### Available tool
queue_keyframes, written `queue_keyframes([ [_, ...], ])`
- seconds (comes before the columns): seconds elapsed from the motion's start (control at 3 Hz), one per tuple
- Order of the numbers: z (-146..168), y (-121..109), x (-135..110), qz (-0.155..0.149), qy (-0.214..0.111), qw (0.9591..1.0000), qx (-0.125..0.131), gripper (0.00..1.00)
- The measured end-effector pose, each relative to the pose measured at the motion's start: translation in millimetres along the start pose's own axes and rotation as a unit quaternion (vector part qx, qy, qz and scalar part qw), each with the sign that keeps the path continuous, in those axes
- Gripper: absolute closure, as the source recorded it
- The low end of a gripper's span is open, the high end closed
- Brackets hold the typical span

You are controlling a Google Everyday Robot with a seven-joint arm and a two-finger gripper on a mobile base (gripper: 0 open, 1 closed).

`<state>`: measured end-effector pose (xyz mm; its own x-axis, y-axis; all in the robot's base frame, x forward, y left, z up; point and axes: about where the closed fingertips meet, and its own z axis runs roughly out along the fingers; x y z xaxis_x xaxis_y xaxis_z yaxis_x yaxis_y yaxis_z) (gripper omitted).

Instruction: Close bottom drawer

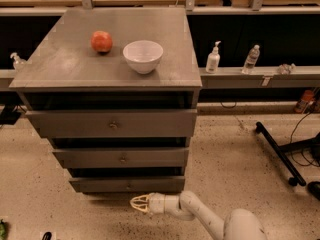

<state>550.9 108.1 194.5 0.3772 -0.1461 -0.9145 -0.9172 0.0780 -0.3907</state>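
The grey cabinet (110, 64) has three drawers. The bottom drawer (127, 184) is the lowest, a slim grey front with a small centre knob (128, 186); its front sits a little behind the middle drawer front (121, 157). My gripper (138, 203) is low over the floor, just in front of and below the bottom drawer's front, apart from it, pointing left. The white arm (210, 219) runs off to the lower right.
A red apple (101, 41) and a white bowl (143, 56) sit on the cabinet top. A soap dispenser (213, 58) and a water bottle (251, 59) stand on the ledge at right. A black wheeled stand leg (277, 153) lies on the floor at right.
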Motion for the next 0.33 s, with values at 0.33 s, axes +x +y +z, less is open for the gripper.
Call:
queue_keyframes([
  [0.33,1.3,0.8,-0.4,0.0,-0.001,1.0,-0.001,0.61],
])
